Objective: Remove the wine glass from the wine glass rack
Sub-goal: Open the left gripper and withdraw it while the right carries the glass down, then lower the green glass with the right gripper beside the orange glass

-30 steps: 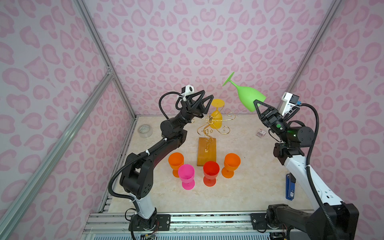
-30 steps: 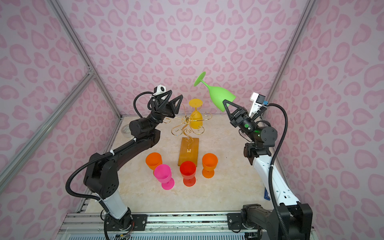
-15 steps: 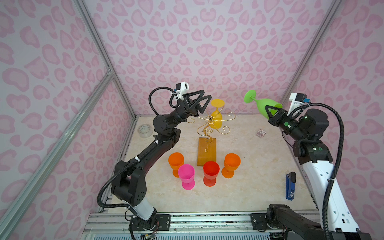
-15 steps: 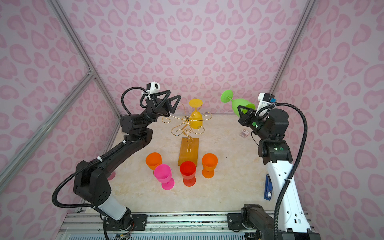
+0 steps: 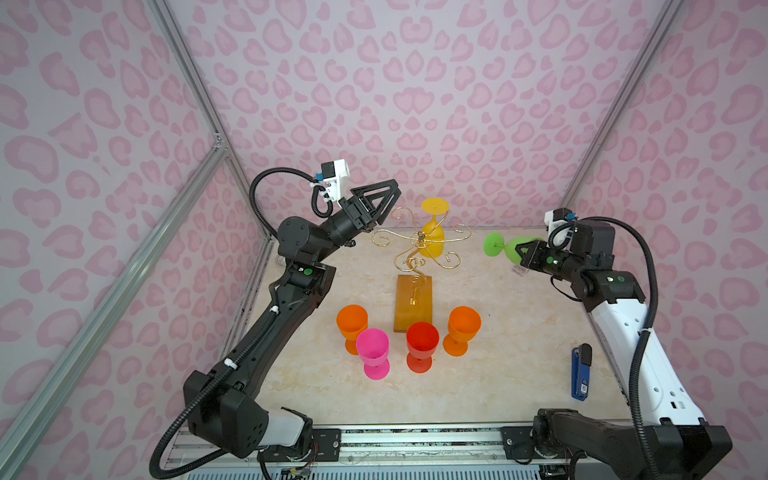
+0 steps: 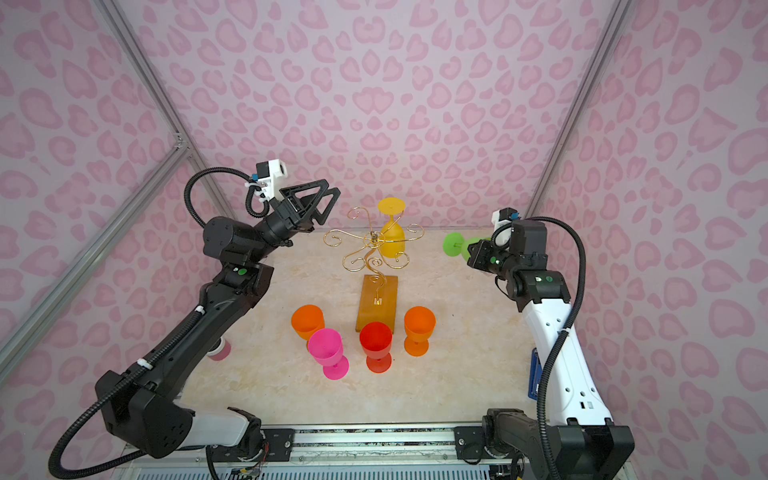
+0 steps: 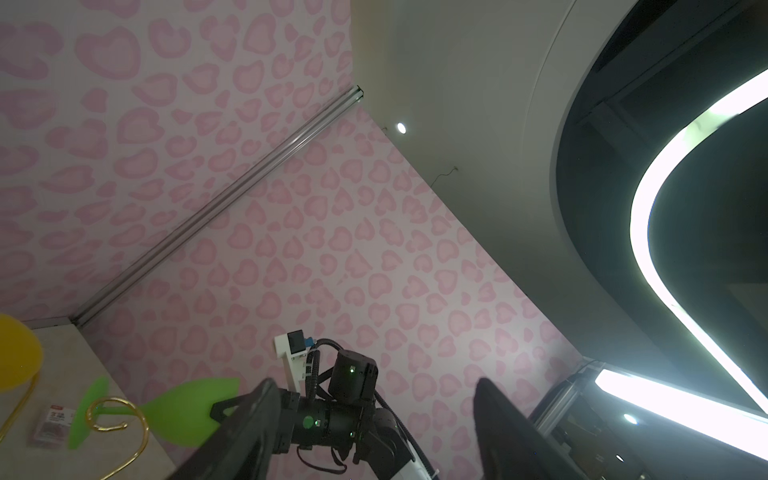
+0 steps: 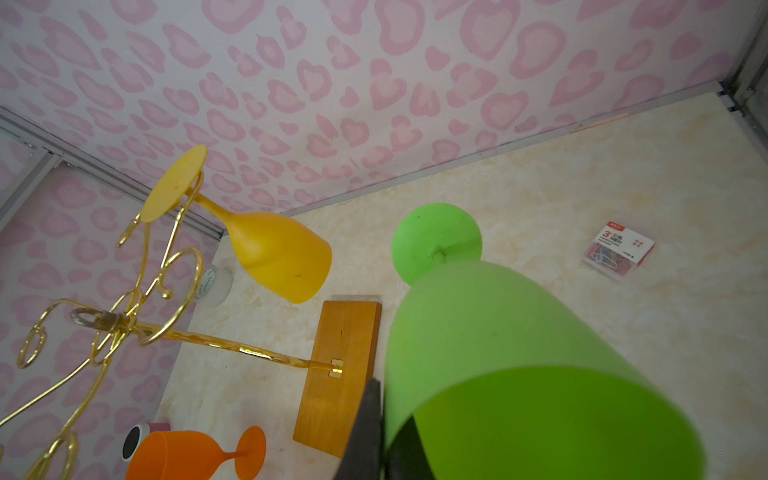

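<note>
**A:** Wine glass [image 5: 510, 251] first: which hand has it?

**B:** The right gripper [image 5: 521, 252]. Its jaws are closed tight on the rim of the green wine glass [image 8: 519, 353], with one finger [image 8: 365, 432] outside the bowl wall and the other showing dark through it from inside.

**A:** How does the glass sit?

**B:** It lies on its side in the air above the table [image 5: 498, 374]. Its round foot points toward the wine glass rack [image 5: 419, 249]. The glass is off to the rack's right, touching none of the gold arms.

**A:** And the other hand?

**B:** The left gripper [image 5: 392, 195] hangs high on the rack's left side, near one curled arm. Its jaws stand wide apart with nothing between them.

**A:** What is on the rack itself?

**B:** A yellow wine glass [image 5: 432, 243] hangs bowl-down from a rear arm, foot uppermost. The other arms in both top views are bare.

**A:** And further out?

**B:** Four goblets stand upright around the near end of the wooden base [image 5: 413, 303]: an orange goblet [image 5: 351, 322], a pink goblet [image 5: 372, 345], a red goblet [image 5: 422, 338] and a second orange goblet [image 5: 463, 324]. A small box of paper clips [image 8: 619, 249] lies on the table beyond the green glass. A blue object [image 5: 579, 374] lies by the right arm's base; what it is, I cannot tell.
</note>
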Controlling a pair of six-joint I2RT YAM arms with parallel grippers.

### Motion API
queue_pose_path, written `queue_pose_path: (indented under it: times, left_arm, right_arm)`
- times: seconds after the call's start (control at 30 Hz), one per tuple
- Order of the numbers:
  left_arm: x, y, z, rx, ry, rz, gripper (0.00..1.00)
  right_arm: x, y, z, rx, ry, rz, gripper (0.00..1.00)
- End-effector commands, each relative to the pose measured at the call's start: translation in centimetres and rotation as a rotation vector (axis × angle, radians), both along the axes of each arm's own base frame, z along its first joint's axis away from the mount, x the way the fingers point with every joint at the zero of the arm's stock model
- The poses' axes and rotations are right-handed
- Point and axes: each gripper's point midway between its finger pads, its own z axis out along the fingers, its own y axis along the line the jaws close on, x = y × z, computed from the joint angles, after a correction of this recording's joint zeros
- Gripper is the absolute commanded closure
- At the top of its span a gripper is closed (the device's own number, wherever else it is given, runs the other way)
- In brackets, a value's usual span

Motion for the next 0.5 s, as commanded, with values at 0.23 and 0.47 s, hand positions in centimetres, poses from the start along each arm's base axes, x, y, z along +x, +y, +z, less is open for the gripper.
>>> queue_pose_path:
  times: [0.23,0.47]
  left_arm:
    - [0.4,2.0,-1.1,0.150,-0.041,0.202,0.24]
    - [0.2,2.4,-1.1,0.164,-0.052,0.223,0.24]
  right_arm:
    - [-1.4,3.6,-6.5,-0.246,0.185,0.155,1.00]
    - [-2.4,5.1,-9.8,-0.351,0.291,0.236,1.00]
